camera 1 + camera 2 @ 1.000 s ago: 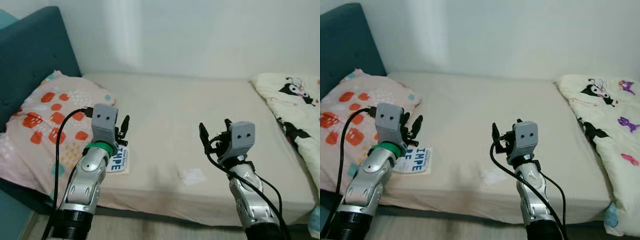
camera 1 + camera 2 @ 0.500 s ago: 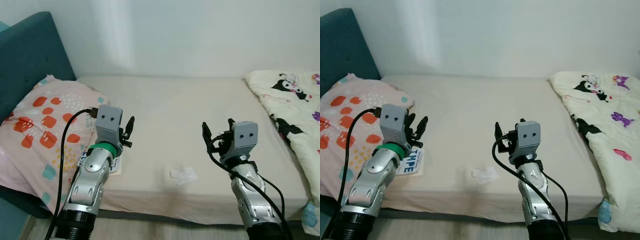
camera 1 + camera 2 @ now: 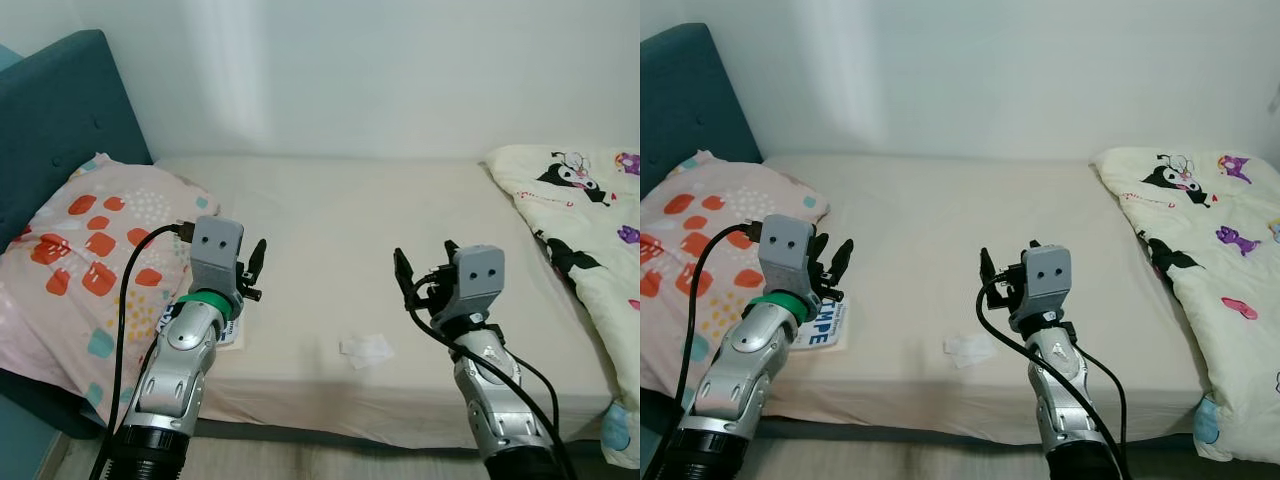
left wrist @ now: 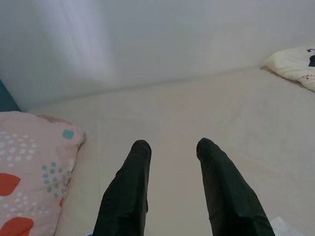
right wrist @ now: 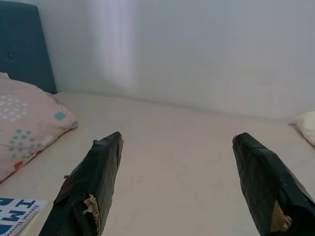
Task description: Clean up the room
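A small crumpled white scrap of paper (image 3: 367, 350) lay on the beige bed sheet (image 3: 340, 210), near the mattress's front edge, between the two raised arms.

The scrap looked thin and creased, flat against the smooth, matte sheet; a flat white booklet with blue block lettering (image 3: 823, 324) lay near the same edge, just beside the soft pink pillow printed with orange and teal patches (image 3: 80, 250); behind the pillow stood a padded teal headboard (image 3: 50, 120); a cream quilt with cartoon figures (image 3: 1200, 230) was heaped at the other end; the left gripper (image 4: 170, 147) hovered over the booklet, fingers moderately parted and holding nothing; the right gripper (image 5: 177, 142) hung above the bare sheet, fingers spread wide, also unladen; a plain white wall (image 3: 350, 70) closed the far side.
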Controlling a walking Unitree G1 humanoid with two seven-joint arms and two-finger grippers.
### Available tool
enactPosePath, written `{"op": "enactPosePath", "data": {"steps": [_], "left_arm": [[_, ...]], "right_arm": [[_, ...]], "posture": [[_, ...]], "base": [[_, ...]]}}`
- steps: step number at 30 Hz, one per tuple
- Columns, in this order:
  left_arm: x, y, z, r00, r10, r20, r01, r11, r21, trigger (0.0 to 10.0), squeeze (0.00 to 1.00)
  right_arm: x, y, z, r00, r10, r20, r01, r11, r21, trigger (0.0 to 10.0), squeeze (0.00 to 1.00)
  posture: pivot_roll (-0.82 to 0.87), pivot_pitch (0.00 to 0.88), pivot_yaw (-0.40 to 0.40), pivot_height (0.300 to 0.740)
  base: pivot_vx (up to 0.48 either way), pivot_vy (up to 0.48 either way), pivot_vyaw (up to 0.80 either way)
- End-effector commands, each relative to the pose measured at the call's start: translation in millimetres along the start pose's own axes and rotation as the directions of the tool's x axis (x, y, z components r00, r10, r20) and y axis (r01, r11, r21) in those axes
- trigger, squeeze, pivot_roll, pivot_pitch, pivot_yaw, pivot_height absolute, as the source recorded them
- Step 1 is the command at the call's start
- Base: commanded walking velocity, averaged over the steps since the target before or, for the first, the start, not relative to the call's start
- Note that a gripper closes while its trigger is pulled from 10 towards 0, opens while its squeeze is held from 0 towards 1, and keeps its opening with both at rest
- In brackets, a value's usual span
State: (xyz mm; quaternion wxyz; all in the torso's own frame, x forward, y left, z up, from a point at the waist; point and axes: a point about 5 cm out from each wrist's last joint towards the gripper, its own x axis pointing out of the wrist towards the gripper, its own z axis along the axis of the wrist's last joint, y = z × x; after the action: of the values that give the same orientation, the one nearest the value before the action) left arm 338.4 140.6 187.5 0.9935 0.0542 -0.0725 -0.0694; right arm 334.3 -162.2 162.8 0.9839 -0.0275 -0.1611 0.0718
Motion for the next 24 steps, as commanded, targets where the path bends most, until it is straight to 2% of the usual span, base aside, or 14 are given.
{"op": "enactPosePath", "data": {"steps": [1, 24], "left_arm": [[-2.2, -0.5, -6.6, 1.0, 0.001, -0.027, -0.001, 1.0, 0.009, 10.0, 0.0], [-3.3, 0.5, -7.7, 1.0, 0.003, -0.029, -0.003, 1.0, 0.013, 10.0, 0.0]], "right_arm": [[-4.3, 1.5, -8.0, 0.999, -0.001, -0.035, 0.002, 1.0, 0.012, 10.0, 0.0], [-0.8, -0.9, -6.6, 1.0, 0.001, -0.029, -0.001, 1.0, 0.005, 10.0, 0.0]], "posture": [[-0.13, 0.075, 0.085, 0.715], [-0.12, 0.066, 0.083, 0.62]], "base": [[0.0, 0.0, 0.0], [0.0, 0.0, 0.0]]}}
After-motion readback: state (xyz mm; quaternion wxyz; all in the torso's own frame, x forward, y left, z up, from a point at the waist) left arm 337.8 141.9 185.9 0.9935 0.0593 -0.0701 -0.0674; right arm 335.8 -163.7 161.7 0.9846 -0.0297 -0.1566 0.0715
